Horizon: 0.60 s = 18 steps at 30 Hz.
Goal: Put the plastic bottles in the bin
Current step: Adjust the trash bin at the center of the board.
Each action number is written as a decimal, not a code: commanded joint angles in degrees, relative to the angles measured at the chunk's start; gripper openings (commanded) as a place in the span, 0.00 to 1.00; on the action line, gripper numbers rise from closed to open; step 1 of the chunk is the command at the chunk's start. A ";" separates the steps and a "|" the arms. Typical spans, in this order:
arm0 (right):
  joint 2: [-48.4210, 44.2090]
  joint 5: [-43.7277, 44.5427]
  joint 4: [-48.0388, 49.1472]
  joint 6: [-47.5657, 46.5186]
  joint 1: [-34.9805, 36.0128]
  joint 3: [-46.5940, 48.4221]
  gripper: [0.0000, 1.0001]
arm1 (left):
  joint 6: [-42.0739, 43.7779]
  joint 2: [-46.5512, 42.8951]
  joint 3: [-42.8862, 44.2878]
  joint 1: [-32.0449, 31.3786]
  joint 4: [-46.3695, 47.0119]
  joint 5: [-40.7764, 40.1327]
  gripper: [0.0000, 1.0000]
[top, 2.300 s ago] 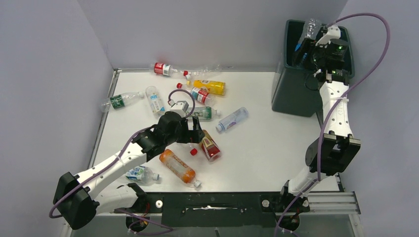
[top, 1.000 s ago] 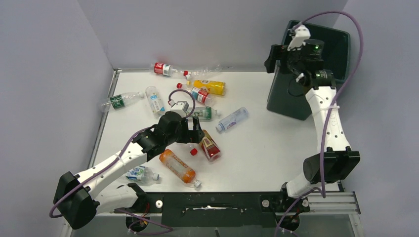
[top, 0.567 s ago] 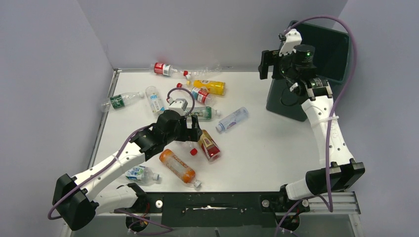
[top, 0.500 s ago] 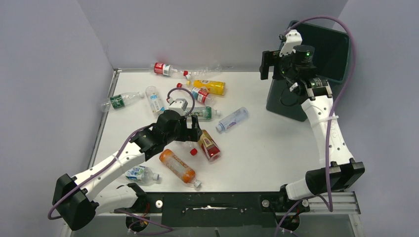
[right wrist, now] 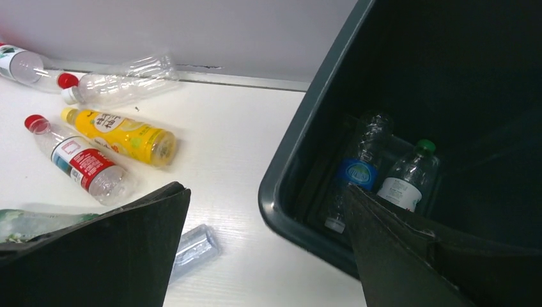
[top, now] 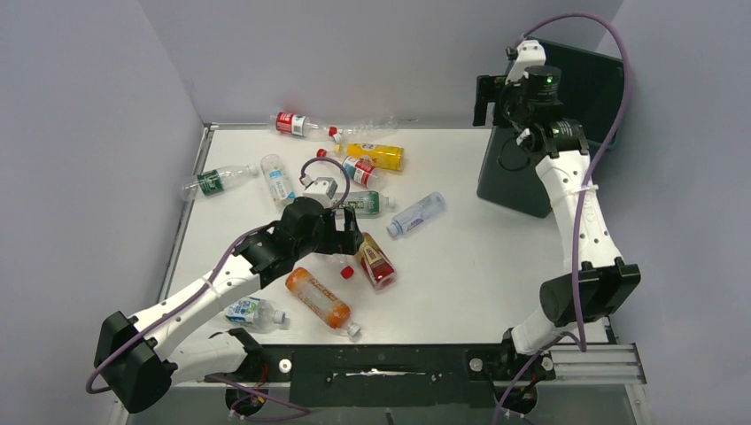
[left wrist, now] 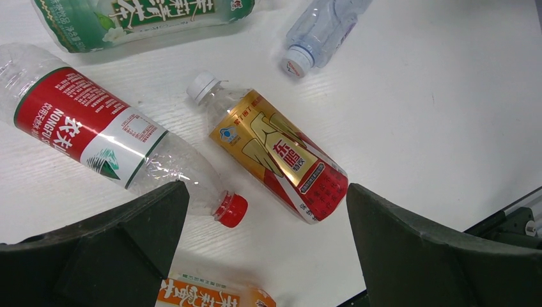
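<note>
- The left hand (left wrist: 265, 204) hovers low over the cluster in the middle of the worktop (top: 478, 266). Its fingers are wide apart and hold nothing.
- Directly below the gap lies the gold-and-red labelled bottle (left wrist: 281, 157), flat on its side. Its white cap points up-left in the wrist view and its base down-right, so its long axis runs diagonally to the line along which the fingers close.
- Just beside it lies the clear red-labelled bottle (left wrist: 96, 131), with its red cap close to the finger on that side. The orange bottle (left wrist: 211, 295) shows at the near edge, and a green-labelled bottle (left wrist: 140, 16) and a clear white-capped bottle (left wrist: 323, 25) lie farther out.
- As I judge it, a square grip on the gold bottle calls for a wrist turn so the fingers cross its body. The red cap beside it could get nudged.
- The right hand (right wrist: 266, 192) is raised at the rim of the bin (right wrist: 319, 121), fingers apart and empty. It is well apart from the loose bottles, so the left arm is the nearer one.
- Two bottles already lie inside the bin, a blue-labelled one (right wrist: 358, 173) and a green-capped one (right wrist: 406, 176).
</note>
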 commanded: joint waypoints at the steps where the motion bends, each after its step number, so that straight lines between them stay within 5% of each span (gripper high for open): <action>1: 4.48 2.37 3.17 0.69 0.00 5.59 0.94 | -0.70 -1.64 0.64 -0.06 2.18 0.42 0.98; 18: 14.90 11.14 -1.06 1.61 2.15 15.54 0.72 | -1.94 -6.71 -2.17 -0.04 1.36 0.55 0.98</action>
